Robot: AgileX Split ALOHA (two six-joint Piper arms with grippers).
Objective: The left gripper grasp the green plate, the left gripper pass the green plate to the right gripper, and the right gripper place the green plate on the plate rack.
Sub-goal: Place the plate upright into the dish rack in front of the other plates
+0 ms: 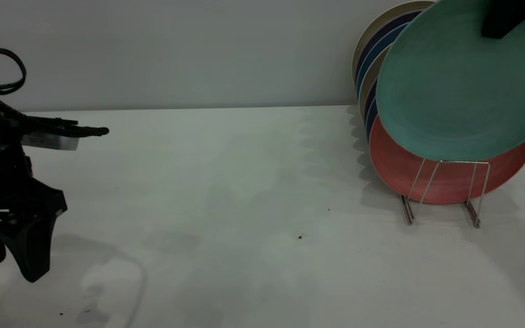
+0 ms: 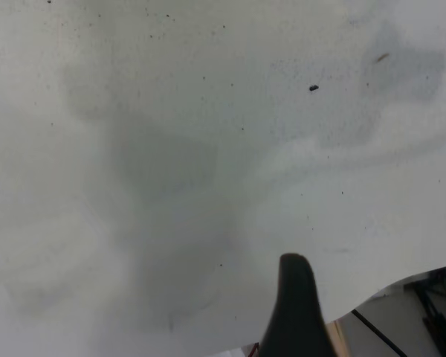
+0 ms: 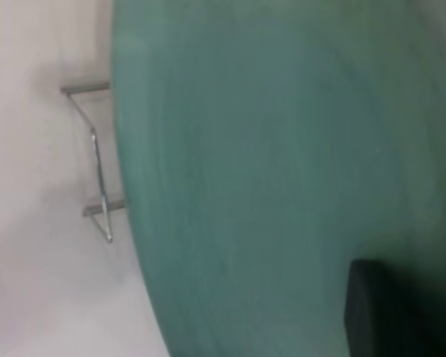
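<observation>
The green plate [image 1: 460, 82] hangs tilted at the top right, just above the front of the plate rack [image 1: 445, 191]. Its lower edge overlaps the salmon-pink plate behind it. My right gripper [image 1: 501, 20] is shut on the plate's upper rim; only one dark finger shows. In the right wrist view the green plate [image 3: 282, 171] fills the frame, with one finger [image 3: 372, 312] on it and the rack's wire [image 3: 97, 156] beside it. My left gripper [image 1: 9, 269] hangs at the far left over the table, fingers apart and empty. One of its fingers [image 2: 293, 312] shows in the left wrist view.
A salmon-pink plate [image 1: 399, 171] stands in the rack, with several blue and beige plates [image 1: 374, 50] leaning behind it towards the wall. A white table [image 1: 244, 205] runs between the two arms, with a few small dark specks [image 1: 300, 237].
</observation>
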